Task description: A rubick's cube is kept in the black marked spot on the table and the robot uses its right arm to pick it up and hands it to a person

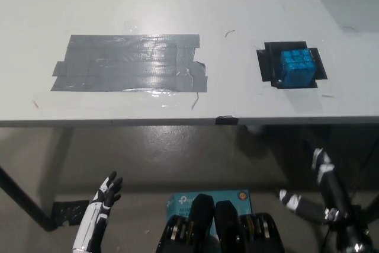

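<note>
The cube sat on the black mark at the tabletop's right. Below the edge, the right hand hung empty, fingers spread; the left hand rested empty, fingers apart.

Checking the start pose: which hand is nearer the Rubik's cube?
Right. The right hand hangs just below the Rubik's cube; the left hand rests far off at lower left.

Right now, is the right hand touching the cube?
Apart. The head view shows the right hand low beneath the table's edge, with bare table between it and the cube.
</note>
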Controlling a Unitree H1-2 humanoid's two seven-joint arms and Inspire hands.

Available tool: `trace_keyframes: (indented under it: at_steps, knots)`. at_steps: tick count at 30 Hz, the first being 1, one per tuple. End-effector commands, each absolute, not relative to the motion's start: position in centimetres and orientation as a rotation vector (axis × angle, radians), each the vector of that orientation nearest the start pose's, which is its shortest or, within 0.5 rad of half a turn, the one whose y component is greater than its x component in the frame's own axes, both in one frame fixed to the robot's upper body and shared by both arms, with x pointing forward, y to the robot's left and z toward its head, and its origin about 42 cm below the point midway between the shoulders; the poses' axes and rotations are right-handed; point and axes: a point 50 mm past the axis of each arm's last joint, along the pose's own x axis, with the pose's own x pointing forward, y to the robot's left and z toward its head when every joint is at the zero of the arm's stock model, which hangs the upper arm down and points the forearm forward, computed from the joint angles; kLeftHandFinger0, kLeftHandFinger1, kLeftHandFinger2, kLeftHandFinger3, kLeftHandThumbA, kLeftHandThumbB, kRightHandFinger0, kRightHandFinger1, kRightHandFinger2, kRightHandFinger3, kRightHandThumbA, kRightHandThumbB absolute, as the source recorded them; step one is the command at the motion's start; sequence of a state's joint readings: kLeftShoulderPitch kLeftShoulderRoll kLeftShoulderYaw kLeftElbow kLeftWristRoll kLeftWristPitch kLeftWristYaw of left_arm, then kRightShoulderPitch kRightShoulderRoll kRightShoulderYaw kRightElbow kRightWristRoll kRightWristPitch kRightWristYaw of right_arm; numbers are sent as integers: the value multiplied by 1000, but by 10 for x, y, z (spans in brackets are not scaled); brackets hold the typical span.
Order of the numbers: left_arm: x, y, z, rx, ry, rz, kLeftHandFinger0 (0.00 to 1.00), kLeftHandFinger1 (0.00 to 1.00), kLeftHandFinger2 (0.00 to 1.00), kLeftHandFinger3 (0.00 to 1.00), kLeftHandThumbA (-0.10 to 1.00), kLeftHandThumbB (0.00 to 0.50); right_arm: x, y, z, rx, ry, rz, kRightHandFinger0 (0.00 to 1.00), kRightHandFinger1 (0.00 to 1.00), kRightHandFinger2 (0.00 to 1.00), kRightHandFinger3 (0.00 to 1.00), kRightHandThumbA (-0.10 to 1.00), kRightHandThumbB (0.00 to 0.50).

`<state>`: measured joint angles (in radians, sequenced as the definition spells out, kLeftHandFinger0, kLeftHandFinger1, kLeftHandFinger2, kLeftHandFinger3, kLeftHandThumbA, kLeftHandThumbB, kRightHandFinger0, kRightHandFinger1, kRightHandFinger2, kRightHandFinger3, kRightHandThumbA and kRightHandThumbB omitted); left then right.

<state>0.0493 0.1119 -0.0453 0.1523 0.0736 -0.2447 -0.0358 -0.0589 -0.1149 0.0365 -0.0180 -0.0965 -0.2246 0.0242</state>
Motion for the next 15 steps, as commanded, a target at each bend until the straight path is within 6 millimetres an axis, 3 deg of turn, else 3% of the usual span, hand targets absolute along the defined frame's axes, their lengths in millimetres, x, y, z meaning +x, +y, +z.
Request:
trace_keyframes:
  at_steps: [1,5,9,13,15]
  knots:
    - [274,235,75,178,-124,-105,1000,1000,1000,1000,970,209,327,-236,187,-269,-428,-27,1000,1000,1000,1000,888,275]
    - [281,232,82,177,-149,-115,1000,1000,1000,1000,971,224,353,-239,208,-221,-455,-66,1000,1000,1000,1000,855,228]
    - [285,234,83,182,-151,-114,1000,1000,1000,1000,969,224,391,-240,220,-183,-363,-141,1000,1000,1000,1000,986,281]
    - [284,236,80,179,-136,-109,1000,1000,1000,1000,976,239,422,-241,228,-212,-326,-201,1000,1000,1000,1000,1000,268]
    - [281,237,76,186,-133,-110,1000,1000,1000,1000,985,223,442,-240,229,-204,-293,-221,1000,1000,1000,1000,958,297]
